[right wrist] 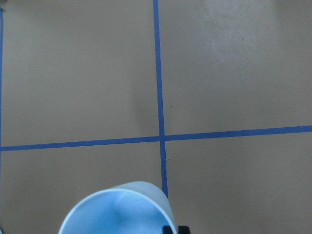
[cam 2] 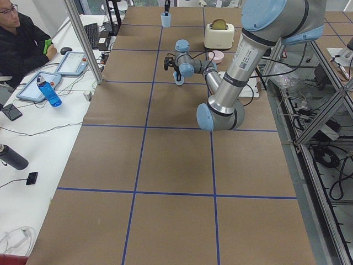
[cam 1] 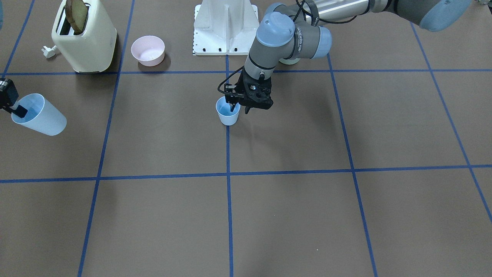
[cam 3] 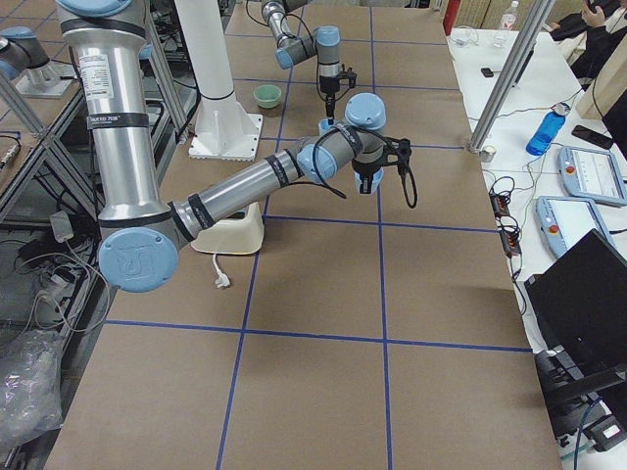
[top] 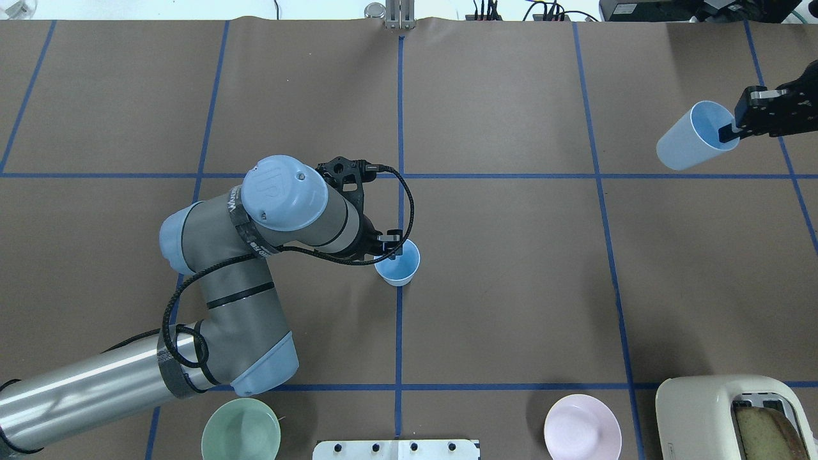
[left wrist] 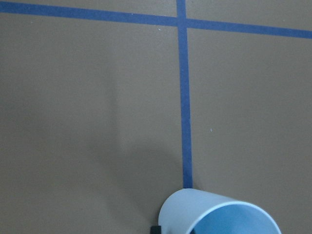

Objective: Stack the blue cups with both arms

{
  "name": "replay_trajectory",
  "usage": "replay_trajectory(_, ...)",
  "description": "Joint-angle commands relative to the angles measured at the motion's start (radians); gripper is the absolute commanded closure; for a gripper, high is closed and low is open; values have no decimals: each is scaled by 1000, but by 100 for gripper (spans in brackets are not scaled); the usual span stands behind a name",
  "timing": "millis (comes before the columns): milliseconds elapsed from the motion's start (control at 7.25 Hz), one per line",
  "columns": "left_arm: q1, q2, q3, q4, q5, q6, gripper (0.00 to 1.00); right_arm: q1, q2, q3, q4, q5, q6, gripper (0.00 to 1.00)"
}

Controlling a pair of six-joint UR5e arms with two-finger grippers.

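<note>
One blue cup (cam 1: 228,115) stands upright on the table's middle tape line; it also shows in the overhead view (top: 399,271) and the left wrist view (left wrist: 219,214). My left gripper (cam 1: 239,109) points down at it, one finger inside the rim and one outside, opening around its wall. The second blue cup (cam 1: 40,115) is in the air at the table's right side, tilted, mouth toward my right gripper (top: 728,133). That gripper is shut on its rim, one finger inside. This cup also shows in the overhead view (top: 687,144) and the right wrist view (right wrist: 117,209).
A cream toaster (cam 1: 84,38) with a slice of toast and a pink bowl (cam 1: 148,50) stand near the robot's right side. A mint-green bowl (top: 241,431) sits under my left arm's elbow. The white base (cam 1: 226,30) is between them.
</note>
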Motion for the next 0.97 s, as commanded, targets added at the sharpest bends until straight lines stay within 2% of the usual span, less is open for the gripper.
replay_trajectory(0,-34,28,-46,1,-32,25,3,-18,136,67,-231,-15,9,100)
replay_trajectory(138,-104,54,-57,1,-115,67,3,-53,194,83,-291,-38,67,100)
replay_trajectory(414,-239,157,-121,0,-199,236,3,-176,288,81,-295,-129,269,100)
replay_trajectory(828,-418,255,-120,-1,-332,467,3,-340,359,75,-298,-278,411,100)
